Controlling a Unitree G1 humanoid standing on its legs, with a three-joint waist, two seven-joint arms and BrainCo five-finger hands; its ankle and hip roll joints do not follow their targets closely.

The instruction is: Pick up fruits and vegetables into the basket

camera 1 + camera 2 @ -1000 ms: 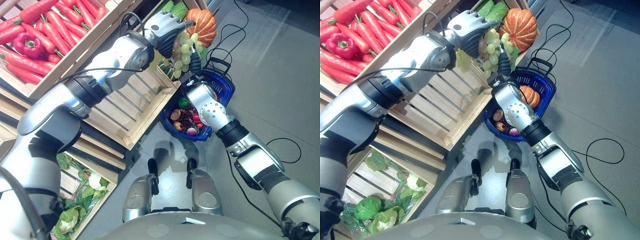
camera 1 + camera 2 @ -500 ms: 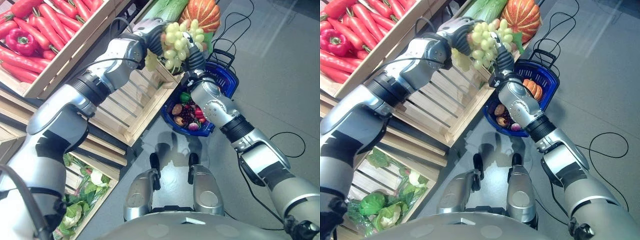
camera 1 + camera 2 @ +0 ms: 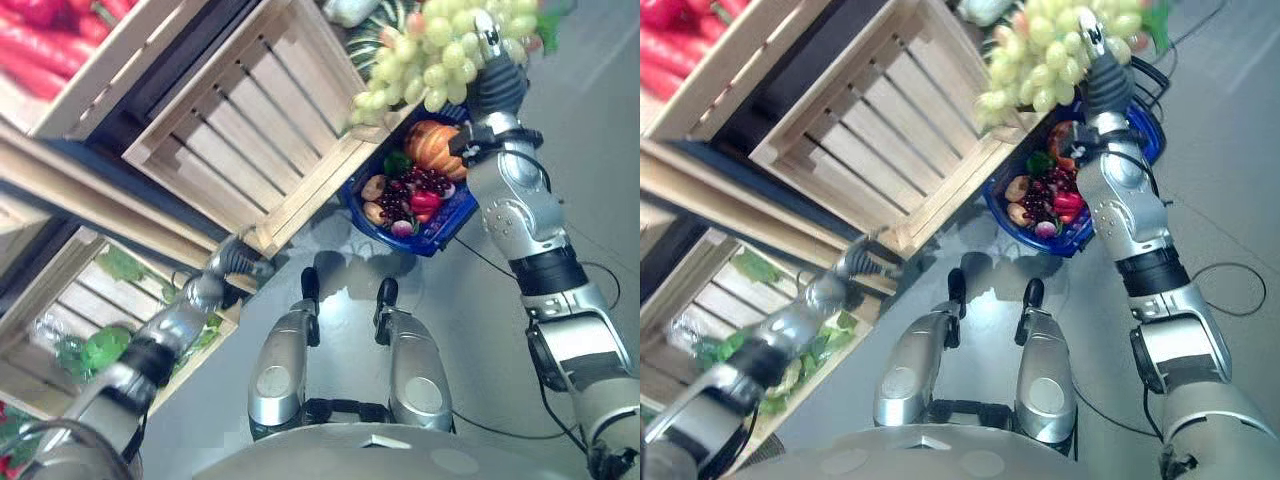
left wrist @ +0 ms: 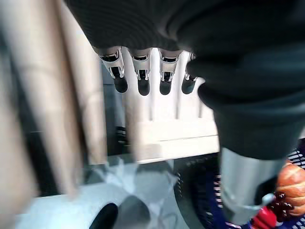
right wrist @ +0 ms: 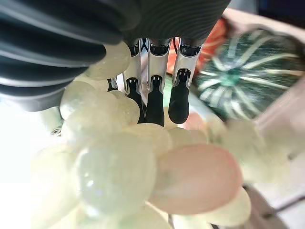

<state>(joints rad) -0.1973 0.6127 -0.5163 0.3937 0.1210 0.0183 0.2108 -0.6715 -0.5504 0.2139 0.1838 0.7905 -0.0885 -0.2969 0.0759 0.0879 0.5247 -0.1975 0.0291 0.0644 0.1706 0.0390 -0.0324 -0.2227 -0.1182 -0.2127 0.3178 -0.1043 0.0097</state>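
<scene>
I log the grapes (image 3: 440, 50) as pale yellow-green, with one pinkish berry among them in the right wrist view. The basket (image 3: 440, 232) I note as deep blue; inside it I see an orange ribbed pumpkin (image 3: 435, 145), dark purple-red berries (image 3: 400, 195), a red piece and a green piece. The squash (image 5: 250, 76) I record as dark green with pale radiating stripes. The crates (image 3: 240, 130) are light, unpainted wood. Carrots (image 3: 40, 65) show red-orange at the upper left. Leafy greens (image 3: 95, 350) in the lower crate are bright green. The right robot hand (image 5: 155, 95) is silver with dark tips under a black ribbed cover; the left robot hand (image 4: 143, 71) matches. The floor (image 3: 590, 150) is grey.
</scene>
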